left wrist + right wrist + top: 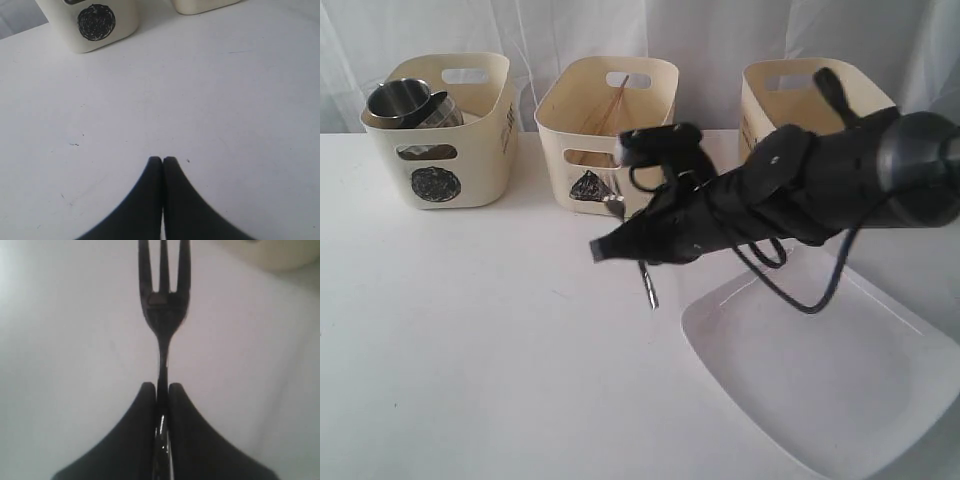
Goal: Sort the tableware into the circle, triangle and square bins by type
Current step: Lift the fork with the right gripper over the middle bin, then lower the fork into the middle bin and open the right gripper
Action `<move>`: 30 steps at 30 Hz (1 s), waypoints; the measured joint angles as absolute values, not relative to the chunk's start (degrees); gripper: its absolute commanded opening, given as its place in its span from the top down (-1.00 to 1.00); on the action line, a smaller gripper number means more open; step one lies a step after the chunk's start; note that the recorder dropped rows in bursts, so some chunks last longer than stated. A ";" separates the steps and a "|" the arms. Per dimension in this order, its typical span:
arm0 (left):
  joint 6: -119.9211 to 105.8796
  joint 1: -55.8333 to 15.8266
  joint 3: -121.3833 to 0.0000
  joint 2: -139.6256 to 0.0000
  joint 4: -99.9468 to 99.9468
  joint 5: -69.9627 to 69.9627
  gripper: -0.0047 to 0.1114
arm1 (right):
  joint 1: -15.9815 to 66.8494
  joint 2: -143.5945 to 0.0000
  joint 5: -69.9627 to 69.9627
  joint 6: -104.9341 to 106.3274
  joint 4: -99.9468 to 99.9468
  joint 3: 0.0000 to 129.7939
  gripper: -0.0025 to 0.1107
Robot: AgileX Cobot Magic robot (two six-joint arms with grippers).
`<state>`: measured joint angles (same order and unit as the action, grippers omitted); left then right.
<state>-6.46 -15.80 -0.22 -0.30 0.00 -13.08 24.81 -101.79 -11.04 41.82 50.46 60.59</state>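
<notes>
Near the triangle bin [555, 130], above the table, the right gripper [161, 388] pinches the steel fork [163, 315] by its thin handle, tines ahead. Light, stiff and slick, the fork may swivel; mid-handle looks steadier. The left gripper [162, 160] hangs closed, empty.

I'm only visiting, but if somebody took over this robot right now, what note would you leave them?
Left hand: shut, empty, over the table, facing the circle bin.
Right hand: shut on the fork, held above the table.
Done: mugs are in the circle bin and chopsticks are in the triangle bin.
Left: drop the fork, probably in with the chopsticks. The plate lies on the table. The third bin has its mark and contents hidden. No other tableware in view.
</notes>
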 measured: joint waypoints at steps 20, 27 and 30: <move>-6.46 -15.80 -0.22 -0.30 0.30 -13.08 0.92 | 17.30 -106.16 6.92 5.28 35.94 77.92 0.96; -6.46 -15.80 -0.22 -0.30 0.30 -13.08 0.92 | 17.20 -114.24 1.62 4.51 35.48 89.55 0.96; -6.46 -15.80 -0.22 -0.30 0.30 -13.08 0.92 | 17.20 -117.76 -1.23 5.01 35.02 93.85 0.96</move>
<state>-6.46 -15.80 -0.22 -0.30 0.30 -13.08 17.20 -117.76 -1.23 5.01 35.02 93.85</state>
